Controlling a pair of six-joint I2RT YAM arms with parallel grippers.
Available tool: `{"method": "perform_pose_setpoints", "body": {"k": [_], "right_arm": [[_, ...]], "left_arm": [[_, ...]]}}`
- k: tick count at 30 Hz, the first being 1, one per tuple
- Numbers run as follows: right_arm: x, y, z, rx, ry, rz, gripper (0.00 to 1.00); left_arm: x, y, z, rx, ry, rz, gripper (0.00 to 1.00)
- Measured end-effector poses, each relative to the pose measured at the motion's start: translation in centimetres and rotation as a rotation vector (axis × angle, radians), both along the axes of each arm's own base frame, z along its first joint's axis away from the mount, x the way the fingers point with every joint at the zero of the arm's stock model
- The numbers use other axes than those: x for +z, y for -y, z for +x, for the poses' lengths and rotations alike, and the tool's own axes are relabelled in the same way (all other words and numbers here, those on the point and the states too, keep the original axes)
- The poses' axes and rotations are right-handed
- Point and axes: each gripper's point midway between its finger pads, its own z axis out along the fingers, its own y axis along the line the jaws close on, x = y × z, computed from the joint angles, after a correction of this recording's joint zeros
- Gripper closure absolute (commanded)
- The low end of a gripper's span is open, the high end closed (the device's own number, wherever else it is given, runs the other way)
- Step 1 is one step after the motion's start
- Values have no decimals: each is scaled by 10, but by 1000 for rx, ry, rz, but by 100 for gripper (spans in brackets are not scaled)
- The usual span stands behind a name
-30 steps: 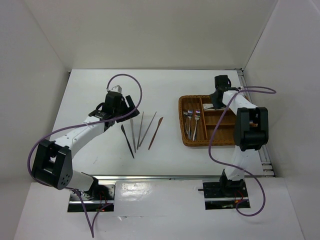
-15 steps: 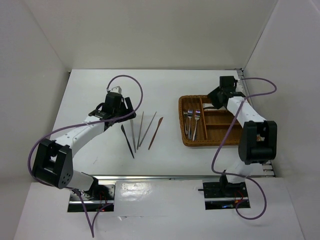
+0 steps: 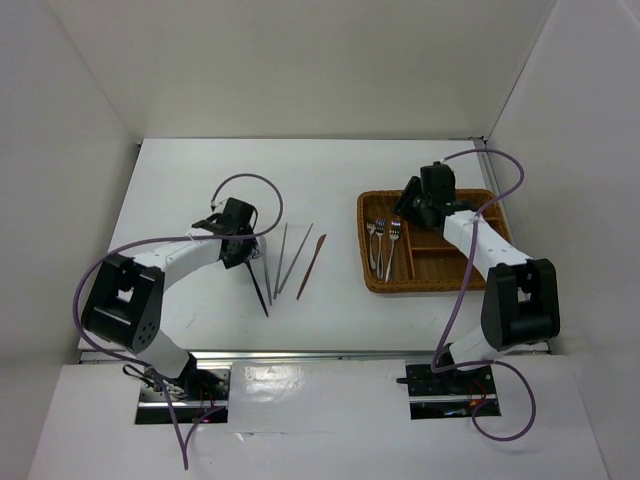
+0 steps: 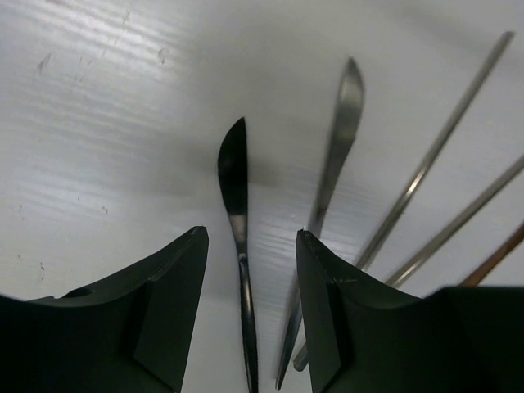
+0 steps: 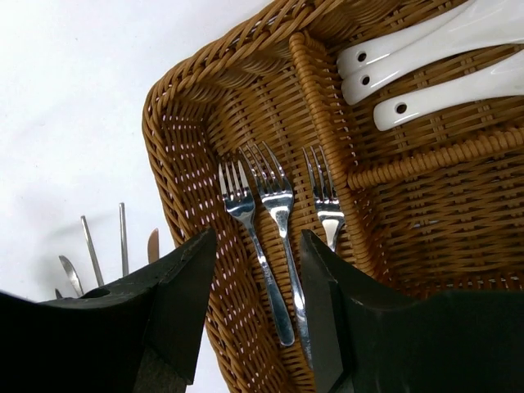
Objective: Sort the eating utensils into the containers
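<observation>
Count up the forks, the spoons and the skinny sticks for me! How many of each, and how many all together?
Forks: 3, in the wicker tray
White spoons: 3, in the next compartment of the tray
Sticks: 5, on the table (1 dark, 3 grey, 1 brown)
Total: 11

Likely a robot lab: white table (image 3: 330,180) walled by plain white panels (image 3: 300,70), cabled arms (image 3: 175,257) bolted at its near edge.

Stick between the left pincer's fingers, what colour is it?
The stick is glossy black; the left wrist view shows it best.
</observation>
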Motion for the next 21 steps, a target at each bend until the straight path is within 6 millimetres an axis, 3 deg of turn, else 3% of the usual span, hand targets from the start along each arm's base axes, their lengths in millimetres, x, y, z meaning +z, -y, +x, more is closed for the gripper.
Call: {"method": "perform_pose_setpoints", "body": {"k": [6, 10, 21], "right_arm": [[0, 1, 0, 11, 4, -18, 47], [1, 3, 1, 16, 8, -32, 47], [2, 6, 1, 18, 6, -56, 47]], "left_arm": [[-23, 7, -25, 12, -129, 70, 42], [-25, 18, -32, 7, -162, 78, 46], [-29, 18, -44, 39, -214, 65, 53]]}}
